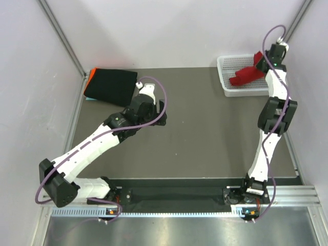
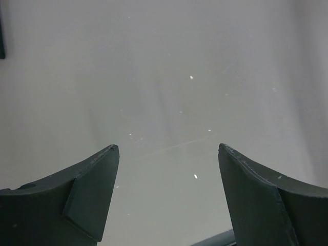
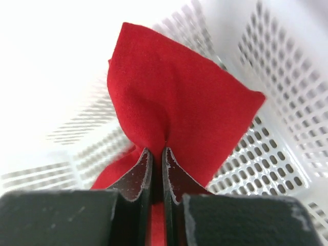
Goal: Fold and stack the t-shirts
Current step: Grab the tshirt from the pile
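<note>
Black shirt (image 1: 110, 84) sits folded upper left. Left arm (image 1: 97, 143) stretches high over the table, left gripper (image 2: 168, 148) jaws spread wide, empty. Right arm (image 1: 277, 110) reaches way up, right gripper (image 3: 156, 151) pinching red shirt (image 3: 174, 97) in the basket (image 1: 225, 84), upper right.

Orange t-shirt (image 1: 88, 76) and light-blue t-shirt (image 1: 88, 98) were only slivers under black t-shirt (image 1: 110, 85). Right arm (image 1: 277, 95) covered part of red t-shirt (image 1: 244, 77). Basket (image 3: 277, 154) far side was blown out. Dark object (image 2: 2, 41) was cut off, unidentifiable.

Left pincer (image 2: 168, 147) spread wide, arm bent; right pincer (image 3: 156, 149) clamped, arm outstretched.
</note>
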`<state>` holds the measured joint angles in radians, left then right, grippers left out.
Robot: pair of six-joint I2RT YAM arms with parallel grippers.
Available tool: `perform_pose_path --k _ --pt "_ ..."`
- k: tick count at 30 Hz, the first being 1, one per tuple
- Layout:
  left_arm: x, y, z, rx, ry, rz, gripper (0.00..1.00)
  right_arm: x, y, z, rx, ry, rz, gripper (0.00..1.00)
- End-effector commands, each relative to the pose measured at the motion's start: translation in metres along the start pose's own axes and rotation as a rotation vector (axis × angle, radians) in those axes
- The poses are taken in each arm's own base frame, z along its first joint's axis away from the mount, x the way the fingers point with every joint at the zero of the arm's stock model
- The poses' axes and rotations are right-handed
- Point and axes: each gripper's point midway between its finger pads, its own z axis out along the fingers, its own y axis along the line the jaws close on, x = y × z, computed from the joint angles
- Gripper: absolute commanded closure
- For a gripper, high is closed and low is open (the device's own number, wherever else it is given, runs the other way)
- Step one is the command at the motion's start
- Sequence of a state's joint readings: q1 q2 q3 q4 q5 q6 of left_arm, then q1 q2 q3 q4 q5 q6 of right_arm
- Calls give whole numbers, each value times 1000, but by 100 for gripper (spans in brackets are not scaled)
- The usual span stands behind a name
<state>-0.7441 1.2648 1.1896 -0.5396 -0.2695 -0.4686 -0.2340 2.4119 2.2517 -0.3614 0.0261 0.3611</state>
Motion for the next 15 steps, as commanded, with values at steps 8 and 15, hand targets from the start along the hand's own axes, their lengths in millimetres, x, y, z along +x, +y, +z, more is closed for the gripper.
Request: perform_pose_path --k 8,15 --pt "-51 -23 -50 153 -144 -103 17 -220 136 -338 -541 -524 -26 100" --pt "-52 -24 -74 248 -122 -192 15 -127 138 -434 -647 -331 -43 100"
